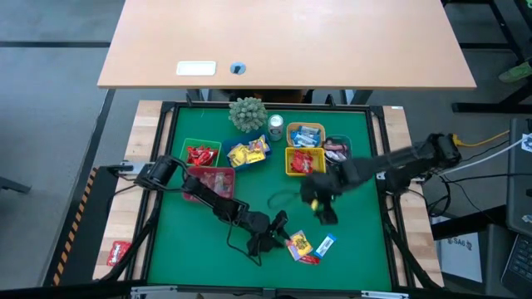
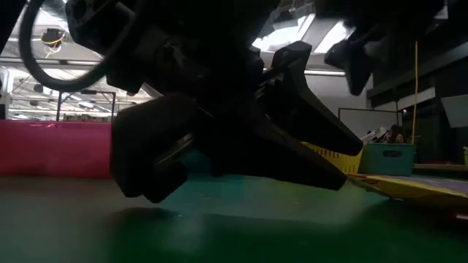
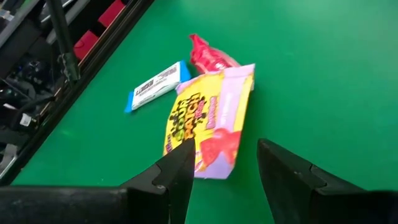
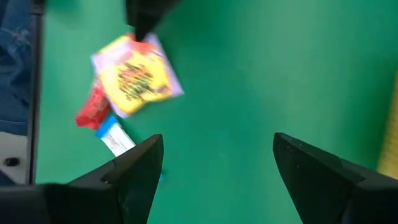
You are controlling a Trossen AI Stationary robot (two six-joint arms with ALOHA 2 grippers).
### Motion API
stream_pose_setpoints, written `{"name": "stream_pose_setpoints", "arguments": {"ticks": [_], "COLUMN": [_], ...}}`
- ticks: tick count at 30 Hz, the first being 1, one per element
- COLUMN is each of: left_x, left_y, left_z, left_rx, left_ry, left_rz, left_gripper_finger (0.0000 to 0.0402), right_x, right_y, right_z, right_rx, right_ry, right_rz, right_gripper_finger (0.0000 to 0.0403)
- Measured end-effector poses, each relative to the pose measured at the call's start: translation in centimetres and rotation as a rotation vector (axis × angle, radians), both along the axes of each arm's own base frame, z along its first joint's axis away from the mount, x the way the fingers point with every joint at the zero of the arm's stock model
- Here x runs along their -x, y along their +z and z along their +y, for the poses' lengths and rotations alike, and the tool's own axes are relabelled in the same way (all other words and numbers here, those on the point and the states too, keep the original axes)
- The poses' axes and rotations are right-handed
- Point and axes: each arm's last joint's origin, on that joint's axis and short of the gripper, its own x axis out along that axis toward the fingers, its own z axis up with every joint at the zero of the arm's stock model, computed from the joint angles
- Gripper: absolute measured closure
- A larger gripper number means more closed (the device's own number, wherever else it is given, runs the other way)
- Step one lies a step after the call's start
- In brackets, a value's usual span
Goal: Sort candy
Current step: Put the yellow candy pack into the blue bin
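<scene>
Left wrist view puts the left gripper (image 3: pixel 221 163) low over the yellow-and-pink candy packet (image 3: pixel 208 118), its fingers apart and straddling the packet's near end, nothing held; a red candy (image 3: pixel 208 55) touches the packet's far end and a blue-and-white candy (image 3: pixel 155 86) lies just beside the packet. My worry is that the flat packet slides on the green mat (image 3: pixel 323 68) as the fingers close, or that the red candy, overlapped by the packet, gets dragged along and lands in the wrong bin; the yellow bin (image 1: pixel 303 162) stands well apart from the packet. The right gripper (image 4: pixel 214 168), fingers spread wide and empty, hovers near the packet too, so the arms could collide.
</scene>
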Motion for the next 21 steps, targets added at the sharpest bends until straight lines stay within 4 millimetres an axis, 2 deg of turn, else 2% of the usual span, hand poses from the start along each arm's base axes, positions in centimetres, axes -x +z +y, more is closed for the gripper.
{"name": "stream_pose_setpoints", "arguments": {"ticks": [4,10,16,21], "left_x": [0.2,0.4,0.6,0.6], "left_y": [0.0,0.0,0.1,0.0], "left_z": [-0.5,-0.9,-1.3,-1.4], "left_rx": [-0.008,-0.053,-0.067,-0.055], "left_ry": [0.001,0.082,0.098,0.104], "left_rz": [-0.003,-0.021,-0.028,-0.022], "left_gripper_finger": [0.0241,0.0241,0.0241,0.0241], "right_x": [0.6,1.0,0.8,0.3], "right_y": [-1.2,-3.6,-6.7,-9.4], "right_z": [4.0,8.0,10.6,11.4], "right_rx": [0.039,0.063,0.088,0.119], "right_ry": [0.062,0.114,0.181,0.2], "right_rz": [-0.108,-0.213,-0.178,-0.123], "right_gripper_finger": [0.01,0.01,0.01,0.01]}}
